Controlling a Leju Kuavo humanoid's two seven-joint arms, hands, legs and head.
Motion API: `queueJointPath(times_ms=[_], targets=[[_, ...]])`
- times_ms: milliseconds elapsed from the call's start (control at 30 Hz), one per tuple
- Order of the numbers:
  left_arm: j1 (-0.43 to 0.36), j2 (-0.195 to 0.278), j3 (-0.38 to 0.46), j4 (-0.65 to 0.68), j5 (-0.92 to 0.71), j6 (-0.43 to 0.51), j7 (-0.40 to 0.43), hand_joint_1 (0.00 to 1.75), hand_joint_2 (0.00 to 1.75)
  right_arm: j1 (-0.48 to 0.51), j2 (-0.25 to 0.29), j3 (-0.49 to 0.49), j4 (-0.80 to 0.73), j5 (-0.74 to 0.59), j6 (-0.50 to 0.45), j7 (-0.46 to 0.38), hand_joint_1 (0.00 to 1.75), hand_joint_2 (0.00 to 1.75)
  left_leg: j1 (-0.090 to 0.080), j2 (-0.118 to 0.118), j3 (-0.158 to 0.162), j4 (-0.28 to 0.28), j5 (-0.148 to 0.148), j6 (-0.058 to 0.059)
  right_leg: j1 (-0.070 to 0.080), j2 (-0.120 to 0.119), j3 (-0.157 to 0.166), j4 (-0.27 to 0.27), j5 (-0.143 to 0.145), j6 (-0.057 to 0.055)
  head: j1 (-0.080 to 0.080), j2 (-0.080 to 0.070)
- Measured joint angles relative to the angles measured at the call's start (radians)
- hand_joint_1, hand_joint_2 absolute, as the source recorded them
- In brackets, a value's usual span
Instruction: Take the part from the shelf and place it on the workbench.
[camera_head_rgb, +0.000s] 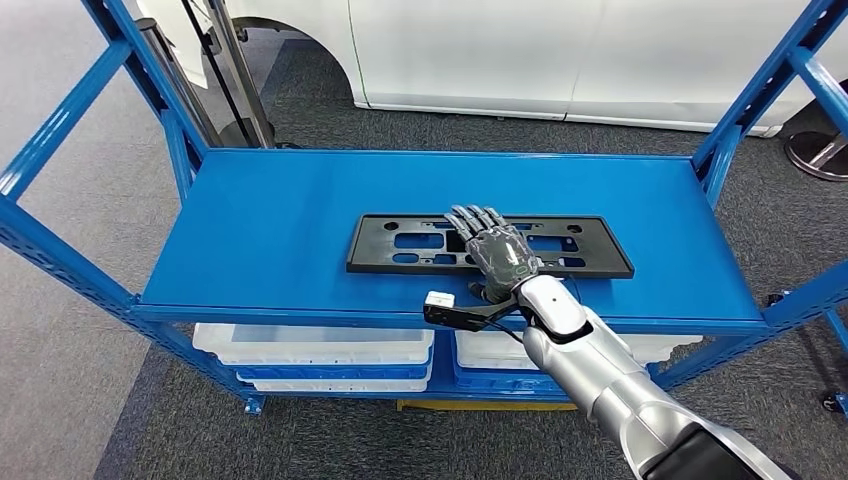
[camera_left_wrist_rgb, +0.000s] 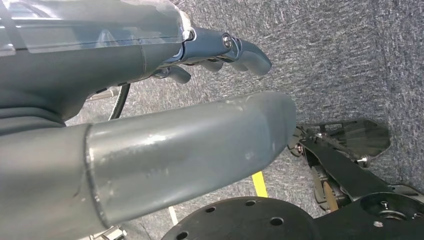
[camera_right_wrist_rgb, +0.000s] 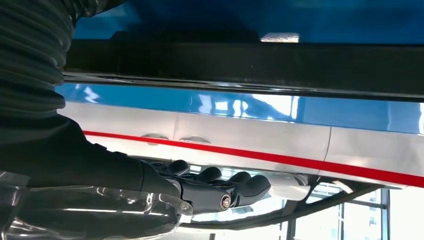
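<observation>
Right arm (camera_head_rgb: 600, 375) comes in low at the shelf's front edge, right hand (camera_head_rgb: 497, 250) held flat just above the part (camera_head_rgb: 400, 243), palm down, fingers straight and together reaching toward the far edge. Nothing held yet: it hovers above the part, no wrap around an edge that I can see. Thumb is visible below the palm in the head view, and it hasn't caught the near edge.

Left hand (camera_left_wrist_rgb: 165, 150) hangs by my side over the carpet, fingers loosely apart, holding nothing.

Part is a flat black plate with slots and holes, lying flat on the blue shelf (camera_head_rgb: 250, 220) top, about mid-shelf, slightly right of centre. Long axis runs left-right, parallel to the shelf front. My hand crosses it diagonally, fingers toward the far left, right of its middle.

Risks, my read:
- Flat thin plate on a smooth deck: no gap for the fingers, so closing may just slide it.
- Off-centre grip on a long part: the left end droops or swings on lift.
- Swinging it out could clip the blue uprights (camera_head_rgb: 735, 130).
</observation>
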Motion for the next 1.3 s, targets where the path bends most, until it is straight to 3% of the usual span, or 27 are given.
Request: queueJointPath(times_ms=[100, 133, 233, 267, 567, 1033, 1167, 1300], targets=[[0.0, 0.0, 0.0, 0.0, 0.0, 0.0, 0.0, 0.0, 0.0, -0.003, 0.003, 0.0, 0.02, 0.002, -0.004, 0.003, 0.0, 1.75, 0.0, 0.0, 0.0, 0.0, 0.0, 0.0, 0.0, 0.0, 0.0, 0.0, 0.0, 0.0, 0.0, 0.0], [0.0, 0.0, 0.0, 0.0, -0.001, 0.0, 0.0, 0.0, 0.0, -0.004, 0.004, 0.0, 0.027, 0.004, -0.004, 0.006, 0.33, 1.75, 0.0, 0.0, 0.0, 0.0, 0.0, 0.0, 0.0, 0.0, 0.0, 0.0, 0.0, 0.0, 0.0, 0.0], [0.0, 0.0, 0.001, 0.0, -0.004, 0.0, 0.0, 0.0, 0.0, -0.009, 0.006, 0.0, 0.053, 0.018, -0.013, 0.027, 1.64, 1.75, 0.0, 0.0, 0.0, 0.0, 0.0, 0.0, 0.0, 0.0, 0.0, 0.0, 0.0, 0.0, 0.0, 0.0], [0.0, 0.0, 0.001, 0.0, -0.007, 0.0, 0.0, 0.0, 0.0, -0.011, 0.007, 0.0, 0.065, 0.022, -0.019, 0.033, 1.75, 1.75, 0.0, 0.0, 0.0, 0.0, 0.0, 0.0, 0.0, 0.0, 0.0, 0.0, 0.0, 0.0, 0.0, 0.0], [0.001, -0.001, 0.003, 0.0, -0.017, 0.0, 0.007, 0.0, 0.0, -0.014, 0.006, 0.0, 0.147, 0.003, -0.033, 0.024, 1.75, 1.75, 0.0, 0.0, 0.001, 0.0, 0.0, 0.0, 0.0, 0.0, 0.0, 0.0, 0.0, 0.0, 0.0, 0.0], [0.002, -0.001, 0.022, 0.0, -0.014, -0.017, -0.005, 0.0, 0.0, -0.014, 0.006, -0.002, 0.148, -0.002, -0.01, -0.001, 1.75, 1.75, 0.0, 0.0, 0.003, 0.0, 0.0, 0.0, 0.0, 0.001, 0.002, 0.0, 0.0, 0.0, 0.0, 0.0], [0.002, -0.001, 0.026, 0.0, -0.013, -0.021, -0.014, 0.0, 1.75, -0.014, 0.005, -0.002, 0.147, -0.003, -0.009, -0.004, 1.75, 1.75, 0.0, 0.0, 0.003, 0.0, 0.0, 0.0, 0.0, 0.001, 0.003, 0.0, 0.0, 0.0, 0.0, 0.0], [0.003, -0.001, 0.031, 0.0, -0.006, -0.034, -0.022, 0.0, 1.75, -0.014, 0.005, -0.003, 0.145, -0.005, -0.006, -0.006, 1.75, 1.75, 0.0, 0.0, 0.004, 0.0, 0.0, 0.0, 0.0, 0.001, 0.003, 0.0, 0.0, 0.0, 0.0, 0.0]])
